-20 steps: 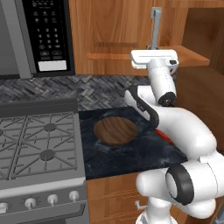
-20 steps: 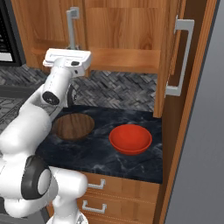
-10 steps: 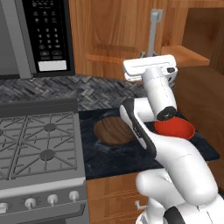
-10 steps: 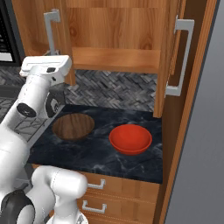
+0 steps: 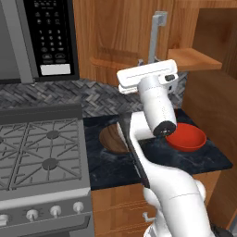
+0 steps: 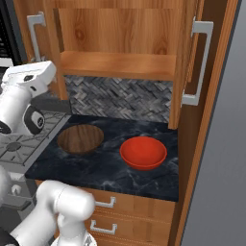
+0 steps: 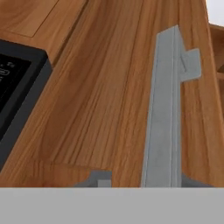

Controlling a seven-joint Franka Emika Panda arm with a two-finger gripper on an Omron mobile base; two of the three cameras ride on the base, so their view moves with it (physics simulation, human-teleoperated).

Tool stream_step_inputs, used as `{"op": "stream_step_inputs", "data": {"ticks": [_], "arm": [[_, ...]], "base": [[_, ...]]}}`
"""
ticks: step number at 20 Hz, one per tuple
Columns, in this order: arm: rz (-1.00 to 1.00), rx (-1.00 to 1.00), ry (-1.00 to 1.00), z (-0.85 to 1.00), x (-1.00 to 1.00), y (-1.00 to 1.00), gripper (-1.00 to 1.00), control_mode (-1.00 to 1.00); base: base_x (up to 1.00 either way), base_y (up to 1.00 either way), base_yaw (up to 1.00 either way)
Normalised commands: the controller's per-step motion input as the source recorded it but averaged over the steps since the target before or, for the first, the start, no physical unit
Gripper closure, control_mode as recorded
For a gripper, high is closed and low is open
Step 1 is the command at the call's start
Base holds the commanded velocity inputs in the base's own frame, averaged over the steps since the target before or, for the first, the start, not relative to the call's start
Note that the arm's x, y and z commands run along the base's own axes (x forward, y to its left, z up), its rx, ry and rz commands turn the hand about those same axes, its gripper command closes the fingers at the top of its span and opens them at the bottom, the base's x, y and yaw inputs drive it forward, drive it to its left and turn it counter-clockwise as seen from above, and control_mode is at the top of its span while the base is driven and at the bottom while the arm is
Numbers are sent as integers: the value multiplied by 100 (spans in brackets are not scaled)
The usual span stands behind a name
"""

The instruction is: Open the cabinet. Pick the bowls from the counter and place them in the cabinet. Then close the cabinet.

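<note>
Your gripper (image 5: 159, 65) — at the cabinet's (image 6: 120, 33) left door handle (image 7: 164, 118) | finger gap: cannot tell | both bowls (image 6: 143, 153) on the counter (image 6: 105, 168) — well below.

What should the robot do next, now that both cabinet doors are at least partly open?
Probably keep hold of the left door's handle and pull the door open wider. The cabinet stands partly open with its shelf bare, and both the wooden bowl and the red bowl sit on the counter, but opening the left door further looks like the next step.
</note>
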Motion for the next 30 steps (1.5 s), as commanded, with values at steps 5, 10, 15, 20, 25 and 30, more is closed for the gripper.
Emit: {"op": "stream_step_inputs", "data": {"ticks": [5,10,15,20,25,30], "arm": [[-16,-4,10,11,-44,100,100,-100],[-21,0,21,0,-19,100,-100,-100],[-18,-2,9,18,-23,22,-100,-100],[-2,0,-1,1,-78,-54,-100,-100],[0,4,-6,0,-93,-28,-100,-100],[13,13,0,0,-19,-78,-100,-100]], "base": [[0,0,0],[0,0,0],[0,0,0],[0,0,0],[0,0,0],[0,0,0]]}}
